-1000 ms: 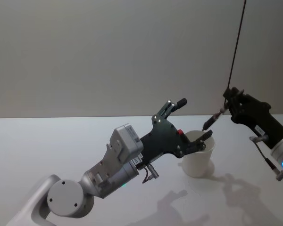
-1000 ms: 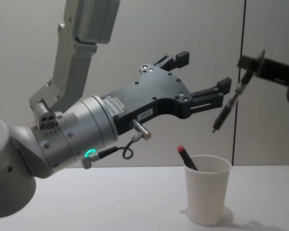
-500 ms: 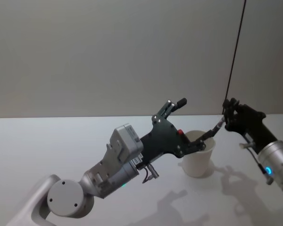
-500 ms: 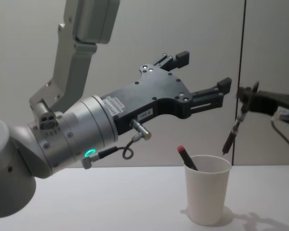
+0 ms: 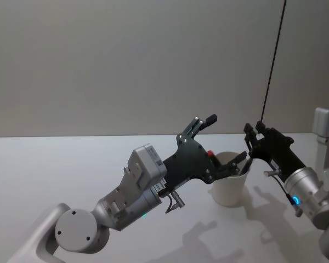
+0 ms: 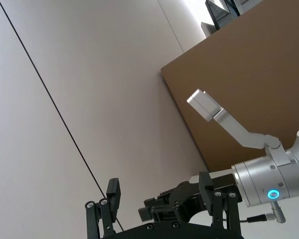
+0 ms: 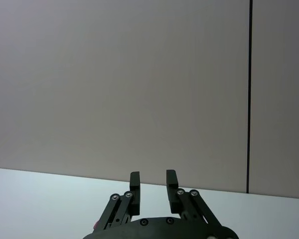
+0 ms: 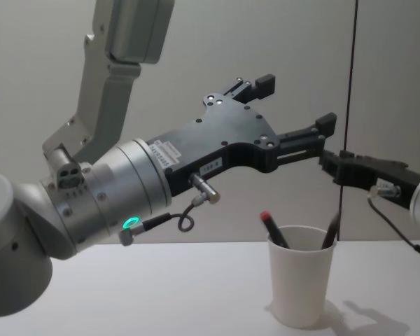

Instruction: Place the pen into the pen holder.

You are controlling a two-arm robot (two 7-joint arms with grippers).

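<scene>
White paper: the pen holder [image 5: 228, 185], a tapered cup, stands upright on the pale worktop [image 5: 55, 170] in the head view, between the two arms.
Head view, pen: a dark pen [image 5: 243, 163] leans inside the cup against its right rim, its top poking above the rim just below the right claw.
Head view, second pen: a red-capped pen [image 5: 210, 154] rests against the cup's left rim, partly behind the left claw.
Head view, left claw [image 5: 226, 138]: raised above the cup's left side, fingers spread wide, empty.
Head view, right claw [image 5: 251, 131]: just above the cup's right rim, fingers parted, nothing between them.
Left wrist view: the left claw [image 6: 162, 191] stands spread, with the right arm's black claw body and silver wrist beyond it.
Right wrist view: the right claw [image 7: 153, 179] shows two fingertips apart with bare wall in the gap.
Chest view, cup [image 8: 300, 275]: upright on the worktop [image 8: 126, 294]; the red-capped pen [image 8: 274, 229] leans left, the dark pen [image 8: 330, 231] leans right, both inside.
Chest view, claws: the left claw [image 8: 296, 101] hangs open above the cup; the right claw [image 8: 330, 162] sits directly over the dark pen, apart from it.
</scene>
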